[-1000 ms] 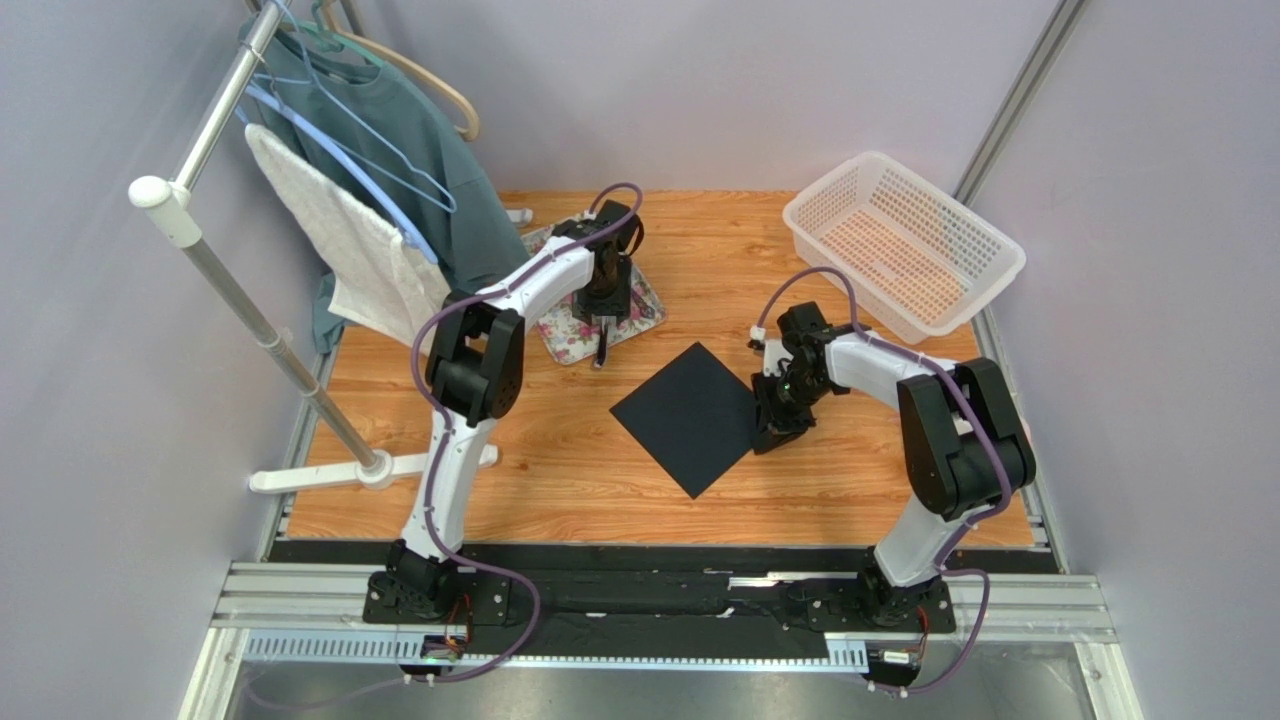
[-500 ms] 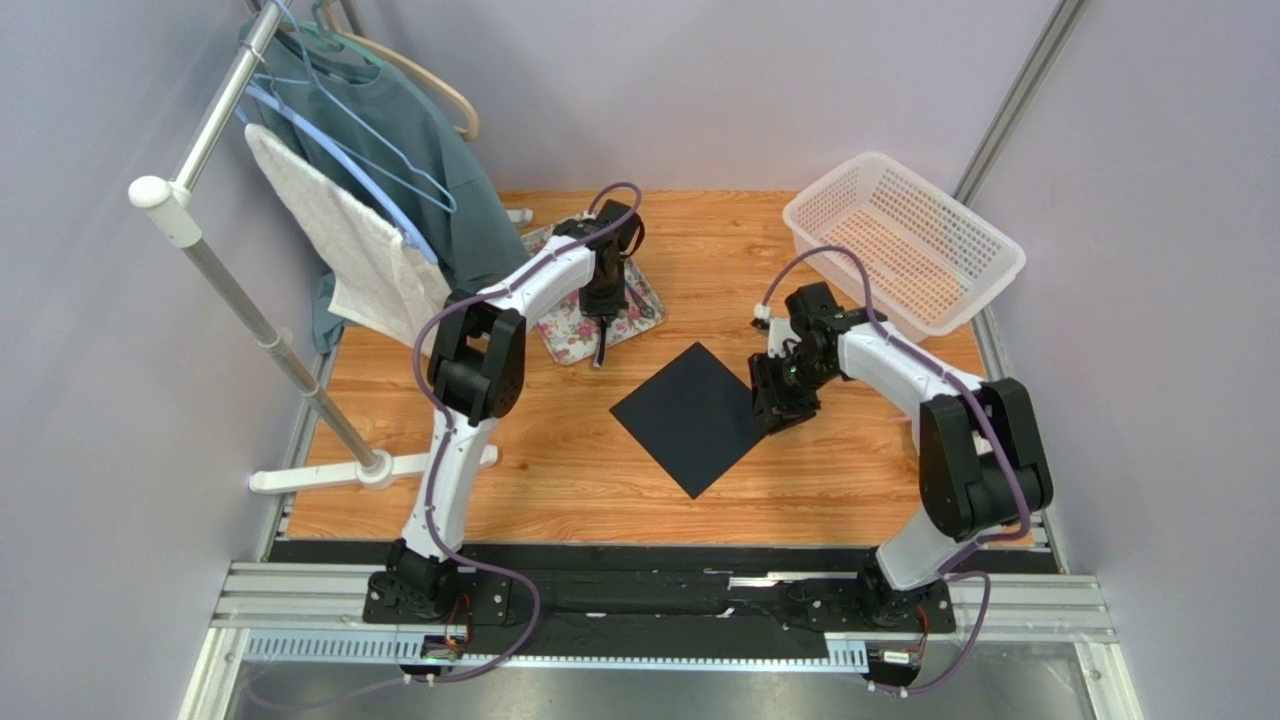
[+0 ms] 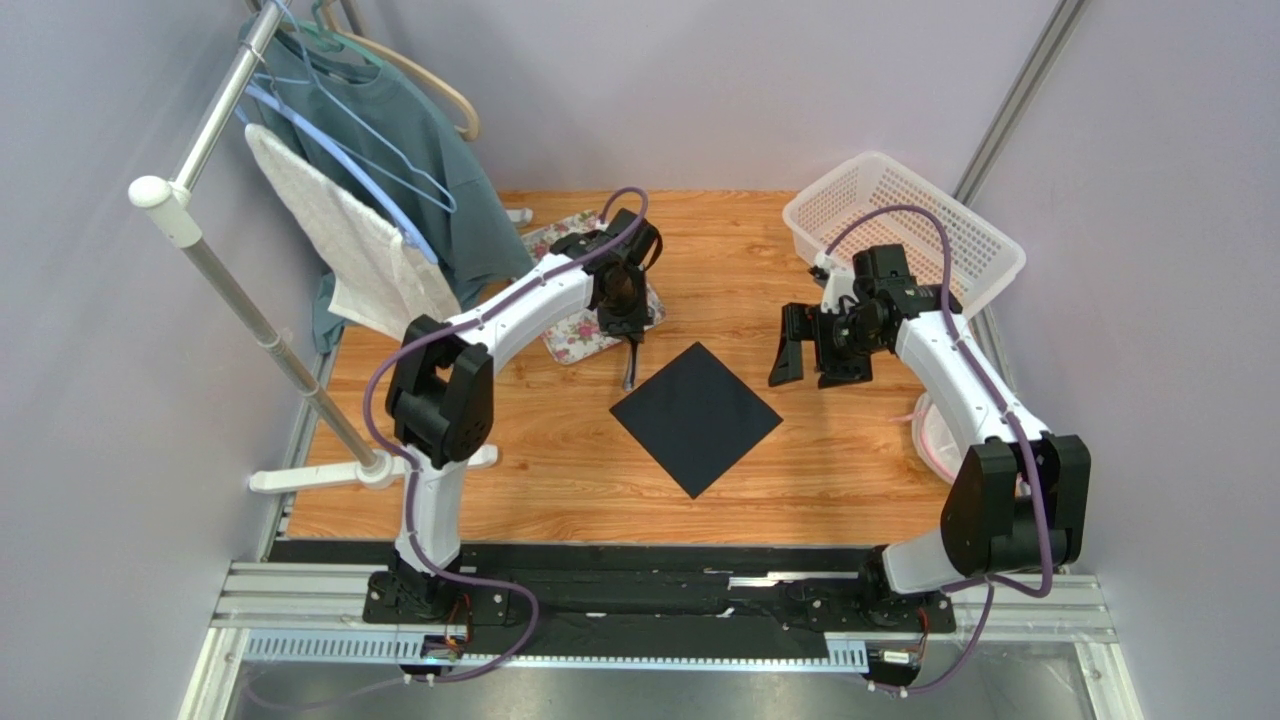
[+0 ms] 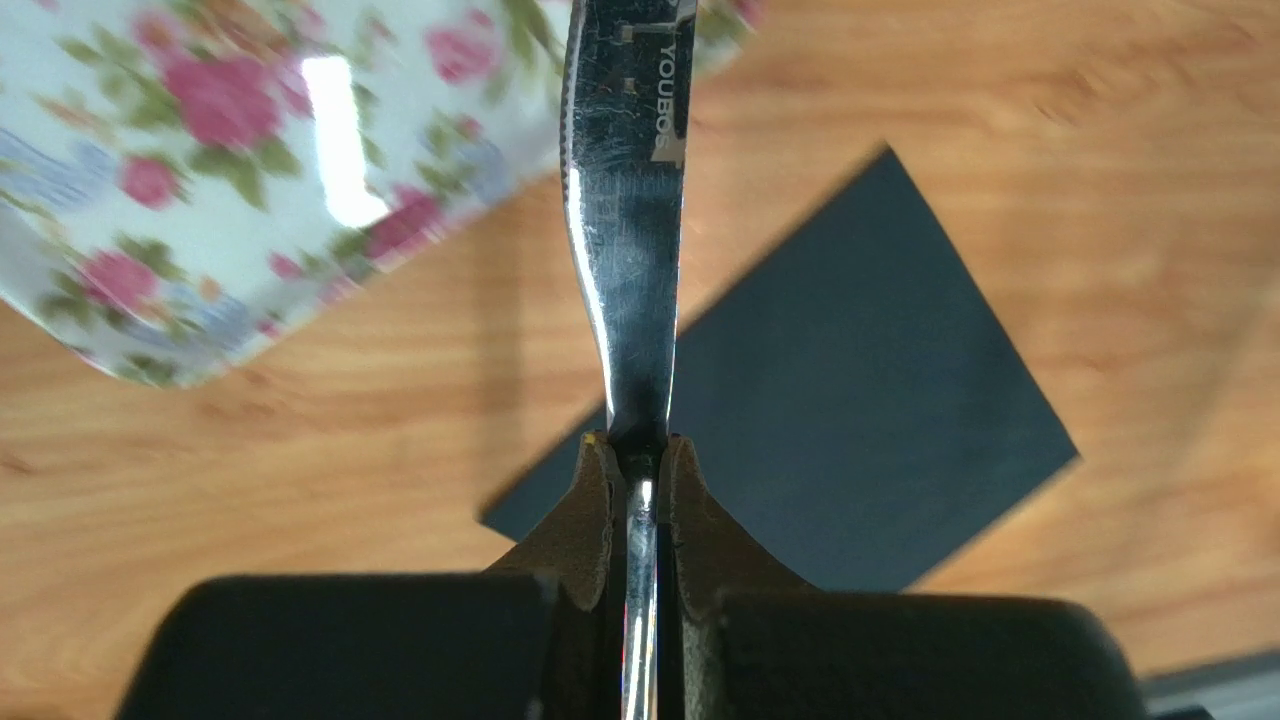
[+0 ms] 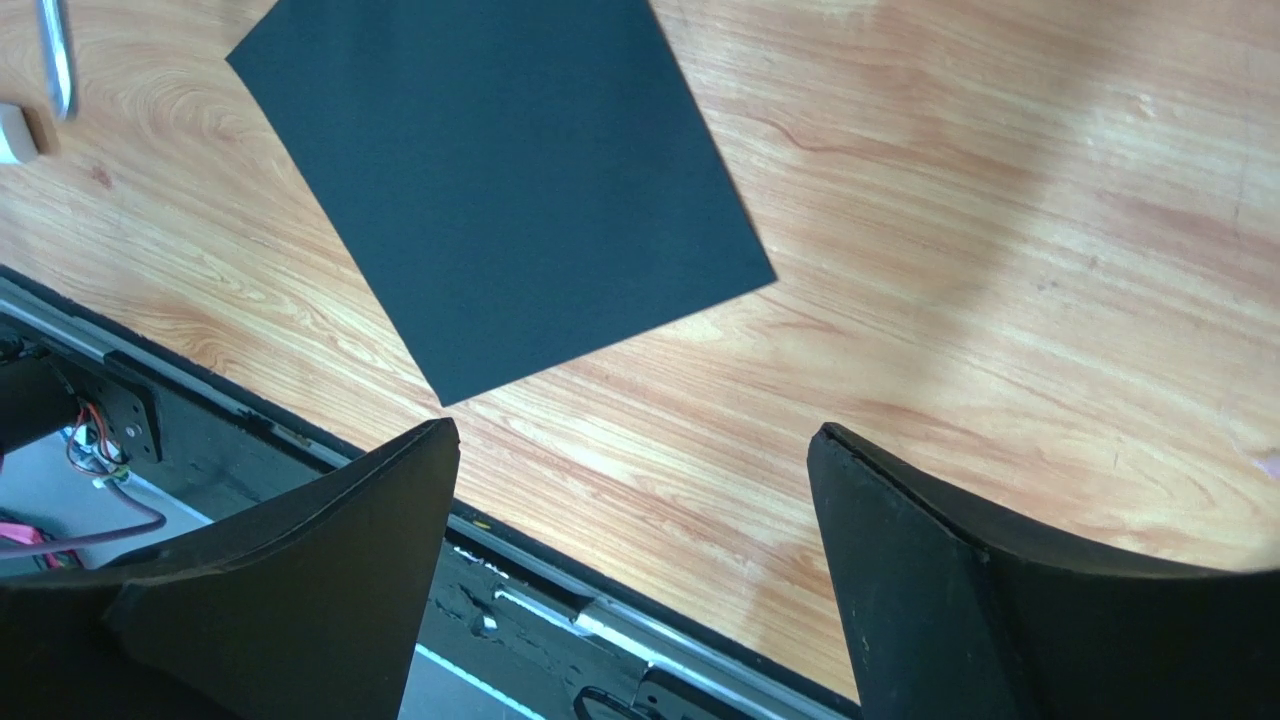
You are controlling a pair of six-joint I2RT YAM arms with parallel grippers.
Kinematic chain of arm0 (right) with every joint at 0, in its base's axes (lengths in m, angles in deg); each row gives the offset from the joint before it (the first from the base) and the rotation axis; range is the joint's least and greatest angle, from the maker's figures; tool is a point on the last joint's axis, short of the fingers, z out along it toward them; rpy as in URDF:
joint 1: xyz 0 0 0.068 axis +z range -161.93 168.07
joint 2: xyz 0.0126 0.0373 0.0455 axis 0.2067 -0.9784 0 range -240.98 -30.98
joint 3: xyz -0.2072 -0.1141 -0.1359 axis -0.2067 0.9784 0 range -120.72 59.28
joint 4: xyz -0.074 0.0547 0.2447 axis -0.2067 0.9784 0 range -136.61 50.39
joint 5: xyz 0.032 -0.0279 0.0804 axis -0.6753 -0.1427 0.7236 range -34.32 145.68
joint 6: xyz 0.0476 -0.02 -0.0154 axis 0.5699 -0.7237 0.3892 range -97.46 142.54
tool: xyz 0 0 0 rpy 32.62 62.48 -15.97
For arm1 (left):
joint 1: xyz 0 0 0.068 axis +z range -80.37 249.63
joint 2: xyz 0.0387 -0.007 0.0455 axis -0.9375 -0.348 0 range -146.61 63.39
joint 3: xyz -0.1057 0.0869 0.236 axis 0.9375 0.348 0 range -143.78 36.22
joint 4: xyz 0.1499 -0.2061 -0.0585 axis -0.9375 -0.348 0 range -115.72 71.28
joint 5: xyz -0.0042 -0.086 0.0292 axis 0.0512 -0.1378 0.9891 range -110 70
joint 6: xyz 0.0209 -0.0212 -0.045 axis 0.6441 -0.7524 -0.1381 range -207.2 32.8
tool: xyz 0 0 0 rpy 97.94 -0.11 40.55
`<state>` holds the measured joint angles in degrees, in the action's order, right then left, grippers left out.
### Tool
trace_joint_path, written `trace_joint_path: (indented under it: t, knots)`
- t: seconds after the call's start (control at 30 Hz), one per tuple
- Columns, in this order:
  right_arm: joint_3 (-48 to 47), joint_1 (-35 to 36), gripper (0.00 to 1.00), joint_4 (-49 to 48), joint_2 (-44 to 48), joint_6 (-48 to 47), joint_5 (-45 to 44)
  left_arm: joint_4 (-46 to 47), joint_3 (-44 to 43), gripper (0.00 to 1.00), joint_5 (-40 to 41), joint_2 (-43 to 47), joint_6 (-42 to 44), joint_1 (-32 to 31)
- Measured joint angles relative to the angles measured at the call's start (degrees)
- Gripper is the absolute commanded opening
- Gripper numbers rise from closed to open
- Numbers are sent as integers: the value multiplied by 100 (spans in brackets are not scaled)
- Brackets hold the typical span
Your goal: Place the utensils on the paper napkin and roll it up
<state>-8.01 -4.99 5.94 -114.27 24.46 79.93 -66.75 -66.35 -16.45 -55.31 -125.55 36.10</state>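
Nearest the bases: the paper napkin (image 3: 696, 417), a black square lying flat on the wood table (image 3: 451, 480), turned corner-on like a diamond. Nothing is on it yet. It looks thin, light and limp, and likely to skate on the smooth boards. I'd lift a free corner or edge rather than press the middle, with the other claw pinning it while rolling.

Just beyond, to the right: right gripper (image 3: 809, 363), fingers spread wide and empty, hovering off the napkin's right corner.

Level with it, at the napkin's far corner: left gripper (image 4: 642, 465) pressed tight on the knife (image 4: 628, 225). It pinches the narrow handle, the blade pointing away from the fingers. Polished metal, stiff and slick. Held this close to the blade, it could swivel, so I'd lay it down low and flat.

Beyond that: floral tray (image 4: 181, 195). I can't make out the fork in any view.

Farthest, on the right: white basket (image 3: 830, 186).
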Motion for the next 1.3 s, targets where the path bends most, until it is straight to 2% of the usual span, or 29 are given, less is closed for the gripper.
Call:
trace_joint_path:
  t: [0.1, 0.27, 0.37, 0.53, 0.77, 1.0, 1.3]
  knots:
    - [-9, -105, 91, 96, 0, 0, 11, 153, 326, 0, -334, 367, -216, -227]
    - [-28, -162, 91, 138, 0, 20, 37, 299, 308, 0, -605, 293, -398, -568]
    - [-28, -164, 91, 133, 0, 28, 44, 313, 310, 0, -533, 273, -455, -763]
    - [-28, -175, 91, 103, 2, 66, 74, 509, 433, 0, 76, 302, -562, -1196]
    - [-26, -179, 91, 55, 28, 94, 96, 1128, 1154, 0, -39, 413, -601, -1399]
    - [-13, -216, 91, -17, 101, 129, 136, 863, 160, 0, 581, 111, -623, -1453]
    - [-2, -273, 91, -50, 153, 138, 155, 756, 133, 0, 553, -181, -1088, -1526]
